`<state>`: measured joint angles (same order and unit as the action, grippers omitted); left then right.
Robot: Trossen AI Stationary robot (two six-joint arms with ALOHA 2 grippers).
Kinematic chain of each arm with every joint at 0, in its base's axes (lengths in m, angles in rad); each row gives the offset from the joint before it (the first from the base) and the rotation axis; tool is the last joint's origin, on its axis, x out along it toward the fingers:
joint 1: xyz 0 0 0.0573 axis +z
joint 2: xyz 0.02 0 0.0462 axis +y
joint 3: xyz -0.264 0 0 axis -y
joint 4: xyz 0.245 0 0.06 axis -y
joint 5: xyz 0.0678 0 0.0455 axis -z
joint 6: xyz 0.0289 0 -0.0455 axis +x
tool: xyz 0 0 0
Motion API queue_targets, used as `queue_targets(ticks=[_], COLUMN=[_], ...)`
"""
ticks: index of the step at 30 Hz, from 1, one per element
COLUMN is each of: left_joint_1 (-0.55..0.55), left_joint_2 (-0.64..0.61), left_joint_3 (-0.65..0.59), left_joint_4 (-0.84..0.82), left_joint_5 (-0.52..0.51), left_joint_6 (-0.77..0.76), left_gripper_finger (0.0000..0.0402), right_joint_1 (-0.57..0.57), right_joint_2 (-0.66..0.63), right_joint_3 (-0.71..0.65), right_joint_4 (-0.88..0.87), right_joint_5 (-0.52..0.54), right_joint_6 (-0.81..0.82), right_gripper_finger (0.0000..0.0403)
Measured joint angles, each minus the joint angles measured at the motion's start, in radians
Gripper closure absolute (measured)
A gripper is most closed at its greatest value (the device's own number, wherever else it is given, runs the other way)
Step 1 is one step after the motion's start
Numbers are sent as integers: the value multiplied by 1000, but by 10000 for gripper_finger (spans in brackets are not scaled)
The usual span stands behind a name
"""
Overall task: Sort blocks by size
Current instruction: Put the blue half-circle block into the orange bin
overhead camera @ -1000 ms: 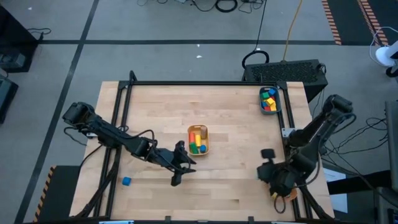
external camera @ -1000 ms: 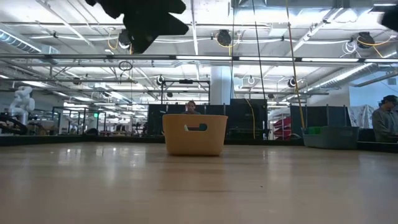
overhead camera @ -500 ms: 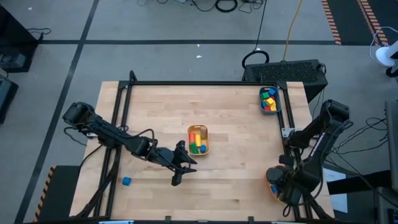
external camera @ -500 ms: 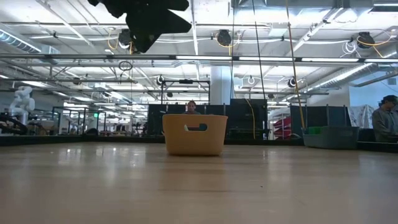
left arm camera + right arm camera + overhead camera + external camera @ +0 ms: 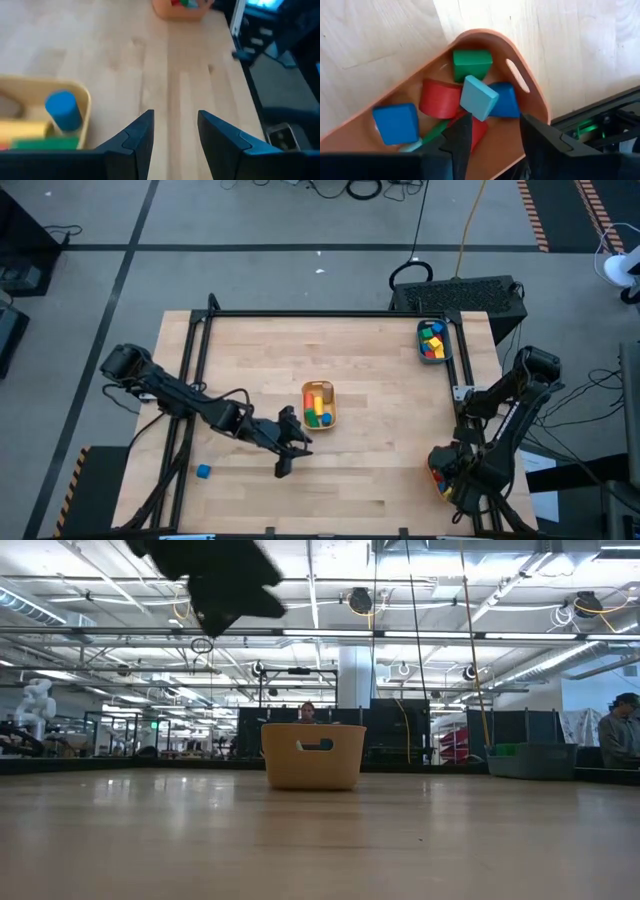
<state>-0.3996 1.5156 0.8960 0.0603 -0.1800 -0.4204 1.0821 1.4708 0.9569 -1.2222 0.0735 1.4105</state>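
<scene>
Light wooden table (image 5: 380,370), yellow bin (image 5: 319,404) mid-table, teal bin (image 5: 433,341) far corner, orange bin (image 5: 535,102), lone blue block (image 5: 203,471)

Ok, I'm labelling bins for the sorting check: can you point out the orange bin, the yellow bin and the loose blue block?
orange bin (image 5: 532,102): right wrist view, rim by the handle slot.
yellow bin (image 5: 345,755): low view, front wall.
loose blue block (image 5: 203,471): high view, top face.
</scene>
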Motion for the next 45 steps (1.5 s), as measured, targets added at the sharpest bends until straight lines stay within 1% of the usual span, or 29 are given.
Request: queue_targets(ticks=[3, 4, 6, 8, 11, 13, 16, 18, 20, 24, 26, 29, 32, 36, 41, 45], left_joint_1=[1, -2, -11, -30, -92, -139, -208, -254, -290, -328, -346, -375, -408, -472, -559, -605], left_joint_2=[-24, -34, -59, -67, -73, -72, -72, -72, -73, -61, -53, -48, -48, -48, -48, -46], left_joint_3=[4, 11, 28, 48, 55, 55, 56, 56, 52, 32, 31, 31, 32, 31, 31, 31], left_joint_4=[-100, -164, -352, -533, -775, -880, -999, -1032, -1049, -1056, -1062, -1062, -1071, -1113, -1128, -1126], left_joint_5=[68, 70, 55, 54, 59, 84, 112, 136, 142, 124, 158, 205, 219, 223, 224, 224], left_joint_6=[-58, -118, -294, -430, -613, -721, -830, -851, -897, -1086, -1163, -1236, -1324, -1462, -1641, -1743], left_gripper_finger=[249, 249, 249, 249, 249, 249, 247, 238, 217, 160, 137, 115, 104, 102, 102, 102], right_joint_1=[0, 0, 0, 0, 0, 0, 0, 0, 0, 0, 0, 0, 0, 0, 0, -1], right_joint_2=[0, 0, 0, 0, 0, 0, 0, 0, 0, 0, 0, 0, 0, 0, 0, 0], right_joint_3=[0, 0, 0, 0, 0, 0, 0, 0, 0, 0, 0, 0, 0, 0, 0, 0], right_joint_4=[6, 10, 30, 58, 100, 119, 138, 147, 152, 178, 198, 222, 232, 236, 240, 239], right_joint_5=[4, 6, 11, 21, 37, 49, 93, 121, 143, 163, 163, 165, 172, 217, 223, 224], right_joint_6=[3, 8, 22, 29, 37, 41, 44, 43, 44, 44, 44, 43, 41, 40, 21, 10], right_gripper_finger=[247, 247, 250, 255, 264, 269, 274, 278, 280, 285, 287, 287, 287, 287, 287, 287])
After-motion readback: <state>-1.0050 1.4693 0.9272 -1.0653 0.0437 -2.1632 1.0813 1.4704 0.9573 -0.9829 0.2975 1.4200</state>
